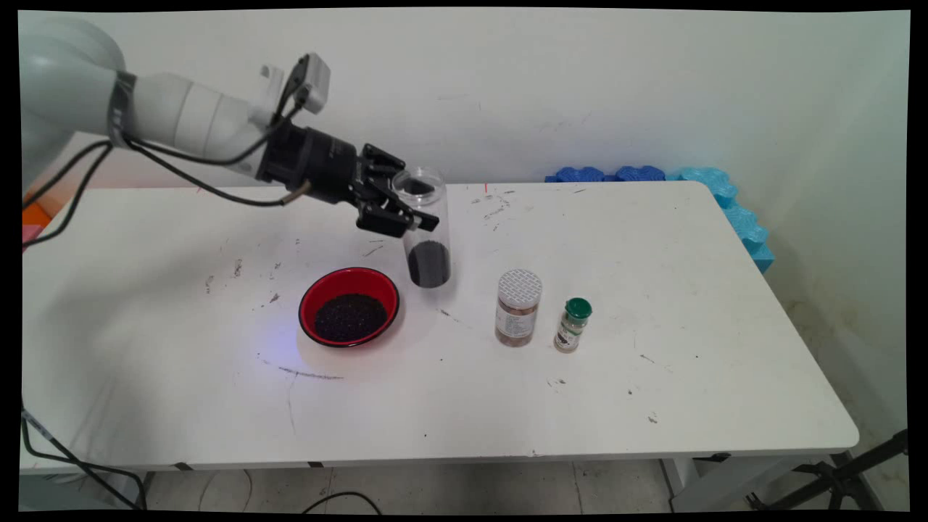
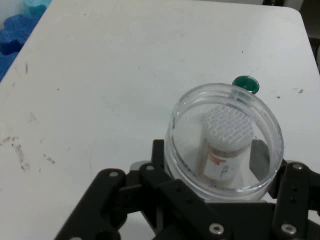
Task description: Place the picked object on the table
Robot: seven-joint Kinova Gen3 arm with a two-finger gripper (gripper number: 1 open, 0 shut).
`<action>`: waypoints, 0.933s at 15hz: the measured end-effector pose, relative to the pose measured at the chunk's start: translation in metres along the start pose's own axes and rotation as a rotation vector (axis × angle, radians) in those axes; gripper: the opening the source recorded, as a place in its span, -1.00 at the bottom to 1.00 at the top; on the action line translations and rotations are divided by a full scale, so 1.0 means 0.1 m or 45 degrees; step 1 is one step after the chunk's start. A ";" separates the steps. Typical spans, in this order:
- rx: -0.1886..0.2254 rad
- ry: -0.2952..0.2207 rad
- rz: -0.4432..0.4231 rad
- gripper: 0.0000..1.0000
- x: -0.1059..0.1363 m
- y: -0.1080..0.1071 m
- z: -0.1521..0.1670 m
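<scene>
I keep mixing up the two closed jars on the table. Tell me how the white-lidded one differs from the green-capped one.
The white-lidded jar is wider and taller; the green-capped bottle is slim and short. The jar's lid is flat, white and patterned; the bottle's cap is plain green. The jar stands nearer the red bowl; the bottle stands on its far side. Both stand upright, closed, clear of the gripper.

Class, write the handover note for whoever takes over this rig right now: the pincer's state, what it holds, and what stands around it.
Pincer: shut on the clear jar, held upright above the table.
Jar: open at the top, dark grains in its bottom.
Red bowl: on the table just front-left of the jar, holding dark grains.
To the jar's right: a white-lidded jar, then a small green-capped bottle, both upright and closed.
Blue foam lies at the far right edge.
</scene>
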 end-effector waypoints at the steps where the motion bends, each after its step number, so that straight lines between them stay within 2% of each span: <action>1: 0.001 -0.002 -0.004 -1.00 -0.04 0.01 0.04; 14: 0.028 -0.021 -0.072 -1.00 -0.39 0.10 0.58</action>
